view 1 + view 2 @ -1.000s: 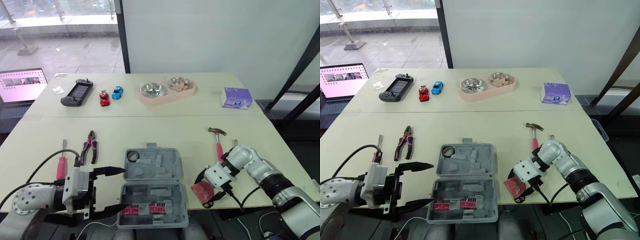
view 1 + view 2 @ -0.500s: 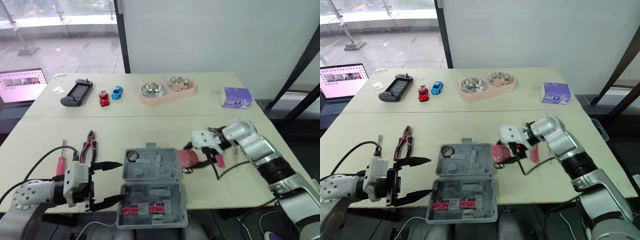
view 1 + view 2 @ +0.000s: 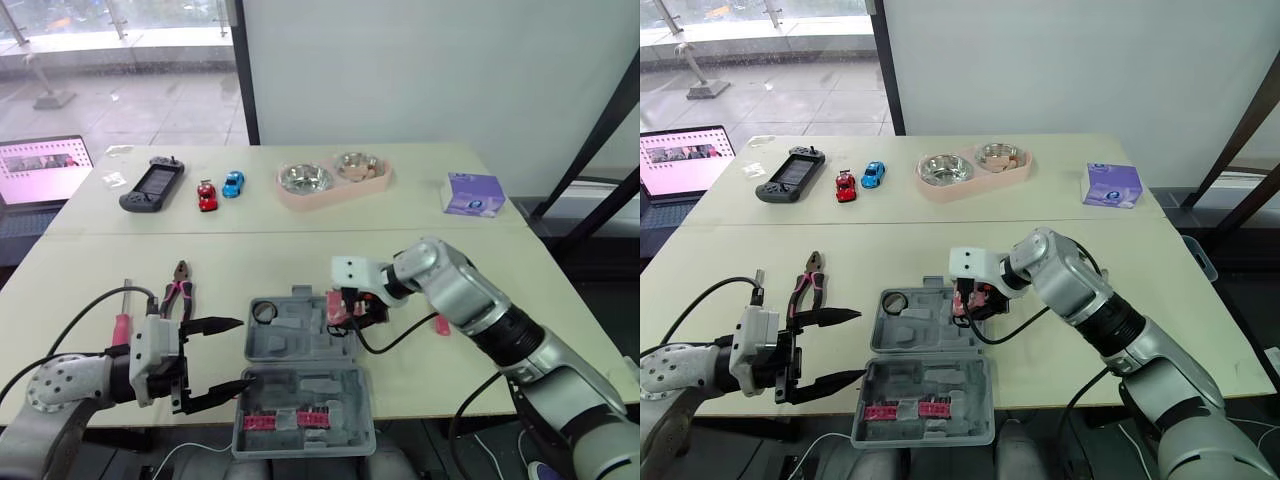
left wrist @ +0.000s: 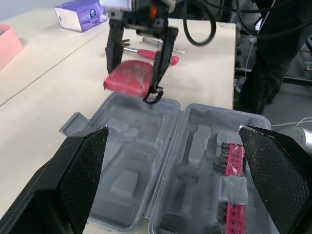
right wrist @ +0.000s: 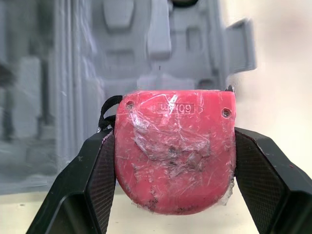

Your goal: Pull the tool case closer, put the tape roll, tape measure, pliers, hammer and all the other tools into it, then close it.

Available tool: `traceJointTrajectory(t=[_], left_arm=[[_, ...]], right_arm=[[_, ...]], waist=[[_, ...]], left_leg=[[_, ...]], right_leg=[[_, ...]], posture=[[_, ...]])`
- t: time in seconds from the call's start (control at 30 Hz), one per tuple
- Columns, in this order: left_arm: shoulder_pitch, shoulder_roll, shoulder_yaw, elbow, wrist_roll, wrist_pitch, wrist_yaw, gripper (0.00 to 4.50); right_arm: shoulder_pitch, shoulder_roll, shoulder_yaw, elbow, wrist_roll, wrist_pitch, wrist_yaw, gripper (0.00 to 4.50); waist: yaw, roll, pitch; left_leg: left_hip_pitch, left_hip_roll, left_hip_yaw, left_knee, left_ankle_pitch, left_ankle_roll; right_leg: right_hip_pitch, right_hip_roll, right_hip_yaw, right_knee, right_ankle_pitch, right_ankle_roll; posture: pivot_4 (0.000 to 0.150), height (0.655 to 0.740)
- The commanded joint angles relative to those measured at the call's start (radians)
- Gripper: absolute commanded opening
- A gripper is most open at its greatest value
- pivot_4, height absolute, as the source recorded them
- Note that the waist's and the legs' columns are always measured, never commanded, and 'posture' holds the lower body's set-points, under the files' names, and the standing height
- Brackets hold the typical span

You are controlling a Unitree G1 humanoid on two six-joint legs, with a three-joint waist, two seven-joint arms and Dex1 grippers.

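The grey tool case point(image 3: 300, 395) lies open at the table's front centre. A tape roll point(image 3: 265, 313) sits in its far half and pink bits point(image 3: 285, 418) in its near half. My right gripper point(image 3: 348, 308) is shut on the red tape measure point(image 5: 174, 148), holding it just above the right edge of the far half. My left gripper point(image 3: 245, 352) stands open at the case's left side, touching nothing. Pliers point(image 3: 180, 290) and a red screwdriver point(image 3: 122, 325) lie to the left. The hammer's pink handle point(image 3: 440, 325) shows behind my right arm.
Beyond the table's left edge is a laptop; on the far table are a game controller point(image 3: 152, 186), two toy cars point(image 3: 208, 195), a pink double bowl point(image 3: 335, 180) and a purple box point(image 3: 473, 195). Cables trail from both wrists.
My right gripper has carried the tape measure from the table's front right edge up and left to the case. The left gripper has barely moved.
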Motion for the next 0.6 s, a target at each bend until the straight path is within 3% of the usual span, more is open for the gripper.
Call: traceJointTrajectory(t=[0.03, 0.6], left_arm=[[0.002, 0.01, 0.009, -0.024, -0.001, 0.0, 0.006, 4.5], [0.016, 0.018, -0.001, -0.041, -0.007, 0.02, 0.005, 4.5]], right_arm=[[-0.005, 0.014, 0.013, 0.014, -0.029, -0.058, -0.021, 2.92], [-0.046, 0.113, 0.079, 0.196, -0.155, -0.187, -0.026, 2.92]], waist=[[0.0, 0.0, 0.0], [0.0, 0.0, 0.0]], left_leg=[[-0.001, 0.0, 0.0, 0.0, 0.0, 0.0], [-0.004, 0.0, 0.0, 0.001, 0.0, 0.0]], right_leg=[[-0.001, 0.0, 0.0, 0.0, 0.0, 0.0], [-0.004, 0.001, 0.0, 0.001, 0.0, 0.0]], posture=[[0.15, 0.7387], [0.15, 0.7387]])
